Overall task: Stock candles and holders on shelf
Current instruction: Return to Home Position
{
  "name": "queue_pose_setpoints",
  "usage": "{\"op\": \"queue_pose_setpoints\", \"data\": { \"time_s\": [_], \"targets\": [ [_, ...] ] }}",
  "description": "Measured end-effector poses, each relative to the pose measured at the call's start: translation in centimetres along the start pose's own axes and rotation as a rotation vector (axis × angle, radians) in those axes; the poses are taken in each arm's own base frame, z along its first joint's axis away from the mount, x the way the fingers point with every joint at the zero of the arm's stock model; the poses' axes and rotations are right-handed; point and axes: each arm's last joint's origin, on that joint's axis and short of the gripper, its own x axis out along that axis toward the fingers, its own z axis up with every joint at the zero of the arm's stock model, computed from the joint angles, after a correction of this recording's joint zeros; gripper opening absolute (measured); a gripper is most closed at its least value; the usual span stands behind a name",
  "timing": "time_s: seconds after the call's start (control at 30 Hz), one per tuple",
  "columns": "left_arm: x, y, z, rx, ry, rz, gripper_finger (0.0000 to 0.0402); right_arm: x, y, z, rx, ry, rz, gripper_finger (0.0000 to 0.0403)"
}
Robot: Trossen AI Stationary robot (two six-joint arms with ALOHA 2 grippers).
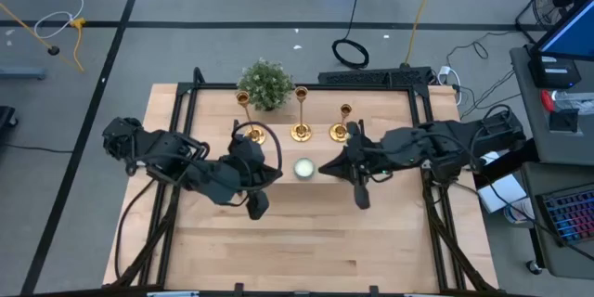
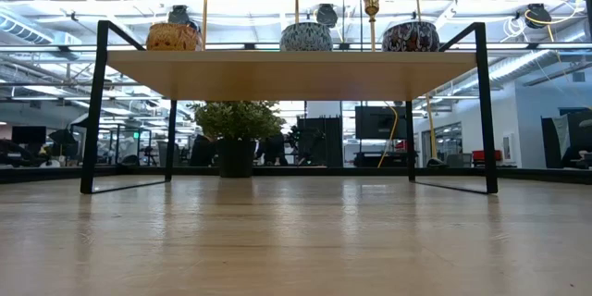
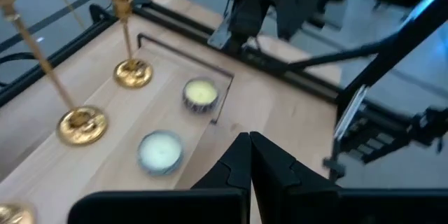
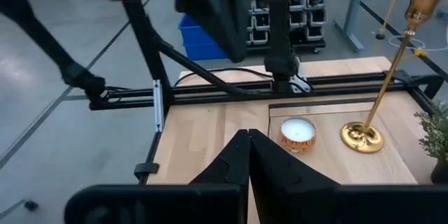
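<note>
Three candles (image 2: 306, 36) stand in a row along the front edge of the shelf (image 2: 296, 74), and behind them stand three gold candlesticks (image 1: 301, 132) – none is touched by a claw. The left claw (image 3: 249, 140) hangs raised near the shelf's front edge, above the tabletop (image 1: 306, 251), its fingers pressed together and empty. The right claw (image 4: 248, 136) hangs on the other side of the middle candle (image 1: 303, 168) – also closed on nothing.

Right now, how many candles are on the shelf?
3, in a row on the shelf in the low view: left candle, middle candle, right candle. From above only the middle one shows.
</note>
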Motion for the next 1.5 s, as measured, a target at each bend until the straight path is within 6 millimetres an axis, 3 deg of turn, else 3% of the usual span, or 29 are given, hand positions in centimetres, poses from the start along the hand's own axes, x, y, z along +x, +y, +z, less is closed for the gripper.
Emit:
{"op": "queue_pose_setpoints", "data": {
  "time_s": [0.17, 0.33, 0.57, 0.77, 1.03, 1.5],
  "targets": [
    [0.3, -0.1, 1.1, -0.060, -0.069, -0.036, 0.0003, -1.4, 0.9, -0.2, -0.051, 0.010, 0.063, 0.0000],
    [0.3, -0.4, 2.2, -0.133, -0.187, -0.044, 0.0003, -3.0, 1.1, -1.9, -0.061, -0.015, 0.131, 0.0000],
    [-0.3, -0.8, 2.8, -0.221, -0.332, 0.017, 0.0003, -7.1, -0.3, -6.0, 0.000, -0.160, 0.218, 0.0000],
    [-0.5, -1.4, 2.4, -0.302, -0.414, 0.089, 0.0003, -9.9, -2.0, -10.4, 0.078, -0.236, 0.393, 0.0000],
    [0.1, -2.8, 1.1, -0.365, -0.485, 0.167, 0.0003, -11.0, -3.6, -16.3, 0.088, -0.159, 0.513, 0.0000],
    [2.1, -3.5, 0.3, -0.438, -0.503, 0.198, 0.0003, -12.1, -5.7, -21.0, 0.075, -0.203, 0.494, 0.0000]
  ]
}}
